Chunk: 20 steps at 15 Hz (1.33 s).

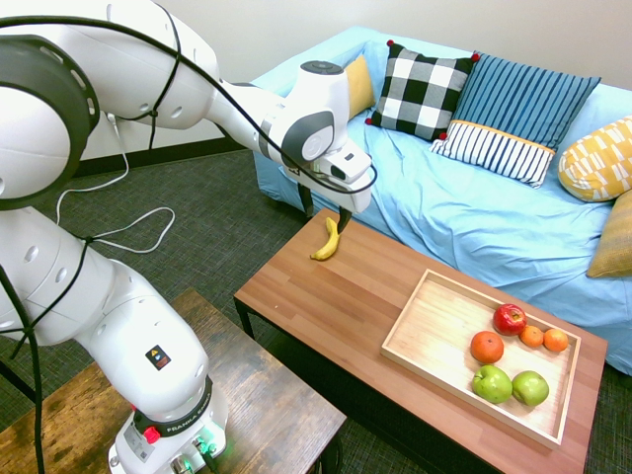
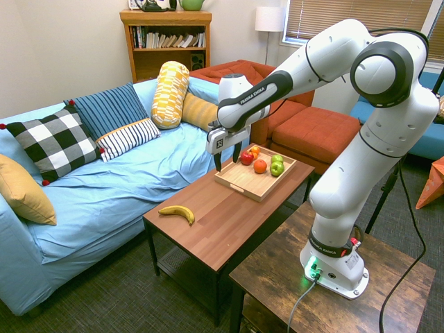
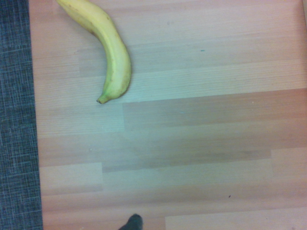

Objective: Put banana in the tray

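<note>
The yellow banana [image 1: 326, 242] [image 2: 177, 212] [image 3: 109, 50] lies flat on the reddish-brown table near the end farthest from the tray, close to the sofa-side edge. The light wooden tray [image 1: 442, 331] [image 2: 241, 185] rests on the table's other end with apples and oranges in it. My gripper [image 1: 326, 212] [image 2: 227, 161] hangs above the tabletop between banana and tray, pointing down. Its fingers are open and hold nothing. It is well clear of the banana.
A blue sofa [image 1: 474, 212] with several cushions runs along the table's far side. A red apple [image 2: 246, 158], oranges [image 2: 260, 166] and green apples [image 2: 277, 167] fill one end of the tray. A darker wooden side table [image 2: 333, 298] stands beside the coffee table.
</note>
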### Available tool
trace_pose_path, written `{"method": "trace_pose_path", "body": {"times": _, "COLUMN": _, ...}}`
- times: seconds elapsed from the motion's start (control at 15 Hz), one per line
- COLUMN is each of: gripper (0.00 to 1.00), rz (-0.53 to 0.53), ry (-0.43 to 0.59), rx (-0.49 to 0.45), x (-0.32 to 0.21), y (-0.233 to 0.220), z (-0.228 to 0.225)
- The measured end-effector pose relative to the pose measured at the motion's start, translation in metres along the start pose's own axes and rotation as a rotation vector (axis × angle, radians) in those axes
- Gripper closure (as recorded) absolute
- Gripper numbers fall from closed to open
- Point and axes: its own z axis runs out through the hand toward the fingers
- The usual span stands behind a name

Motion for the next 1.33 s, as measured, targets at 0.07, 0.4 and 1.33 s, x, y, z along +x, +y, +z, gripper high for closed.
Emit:
{"method": "trace_pose_path", "body": {"times": 0.07, "gripper": 0.0, "rz": 0.0, "ry": 0.0, "rx": 0.0, "x": 0.001, "y": -0.001, "z": 0.0}}
{"method": "trace_pose_path", "body": {"times": 0.4, "gripper": 0.0, "rz": -0.023, "ry": 0.023, "rx": 0.001, "x": 0.006, "y": -0.04, "z": 0.004}}
{"method": "trace_pose_path", "body": {"times": 1.33, "gripper": 0.0, "rz": -0.167, "ry": 0.012, "rx": -0.081, "x": 0.016, "y": -0.17, "z": 0.232}}
